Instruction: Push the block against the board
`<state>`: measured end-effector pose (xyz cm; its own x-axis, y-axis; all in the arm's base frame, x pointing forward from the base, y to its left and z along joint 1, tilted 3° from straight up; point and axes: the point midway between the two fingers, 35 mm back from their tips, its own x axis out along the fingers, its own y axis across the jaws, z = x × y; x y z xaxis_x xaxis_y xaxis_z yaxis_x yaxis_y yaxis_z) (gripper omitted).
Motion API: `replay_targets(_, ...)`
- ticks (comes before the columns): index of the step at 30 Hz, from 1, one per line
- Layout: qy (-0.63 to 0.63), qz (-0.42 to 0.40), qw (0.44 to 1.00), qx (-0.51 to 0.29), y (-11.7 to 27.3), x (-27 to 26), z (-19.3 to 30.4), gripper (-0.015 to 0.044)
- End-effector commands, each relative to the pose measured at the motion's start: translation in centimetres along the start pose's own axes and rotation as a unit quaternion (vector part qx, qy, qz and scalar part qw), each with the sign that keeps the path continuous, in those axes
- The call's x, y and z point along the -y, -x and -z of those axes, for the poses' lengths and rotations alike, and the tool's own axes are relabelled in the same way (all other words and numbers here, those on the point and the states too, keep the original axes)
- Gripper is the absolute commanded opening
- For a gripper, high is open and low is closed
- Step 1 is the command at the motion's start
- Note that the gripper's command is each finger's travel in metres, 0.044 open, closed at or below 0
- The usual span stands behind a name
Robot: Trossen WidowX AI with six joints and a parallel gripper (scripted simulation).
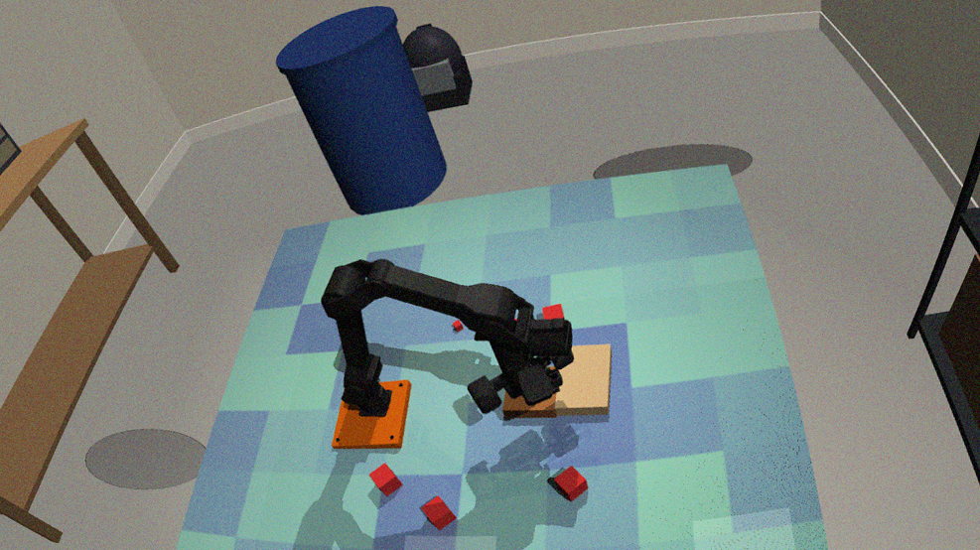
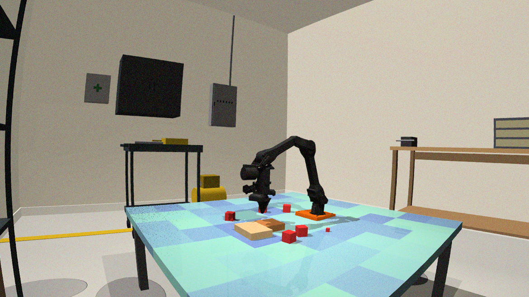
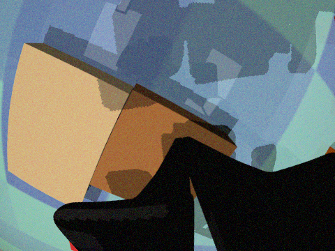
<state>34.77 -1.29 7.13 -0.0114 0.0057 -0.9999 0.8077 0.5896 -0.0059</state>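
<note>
The light tan board (image 1: 589, 377) (image 2: 252, 230) (image 3: 63, 118) lies flat on the table. The brown square block (image 2: 273, 224) (image 3: 136, 129) lies flat beside it, on the robot-base side. In the wrist view one whole side of the block runs along the board, with a thin dark seam between them. At the seam's upper end their outer edges look about even; at the other end the board reaches past the block. My gripper (image 2: 261, 211) (image 3: 183, 144) is shut and empty, above the table and the block. It hides part of the block.
Red cubes lie around: several near the arm's shadow, such as one cube (image 1: 385, 480), another (image 1: 437, 512) and a third (image 1: 569, 484). More red cubes (image 1: 552, 313) (image 2: 289, 236) lie on the opposite side. The orange base plate (image 1: 403, 419) (image 2: 301, 214) carries the arm.
</note>
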Motion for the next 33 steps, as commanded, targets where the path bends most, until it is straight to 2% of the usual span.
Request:
replay_targets(1,-0.073,0.004,0.997,0.0,-0.2,0.8,-0.5,0.0)
replay_targets(13,-0.277,0.005,0.961,0.001,-0.2,2.7,-2.0,0.0)
replay_targets(20,-0.279,0.005,0.96,0.001,-0.5,2.7,-2.1,0.0)
replay_targets(23,-0.304,0.005,0.953,0.001,-4.5,2.9,-2.3,0.0)
replay_targets(25,-0.313,0.006,0.95,0.001,-5.7,3.0,-2.3,0.0)
replay_targets(33,-0.313,0.005,0.95,0.001,-5.7,2.9,-2.1,0.0)
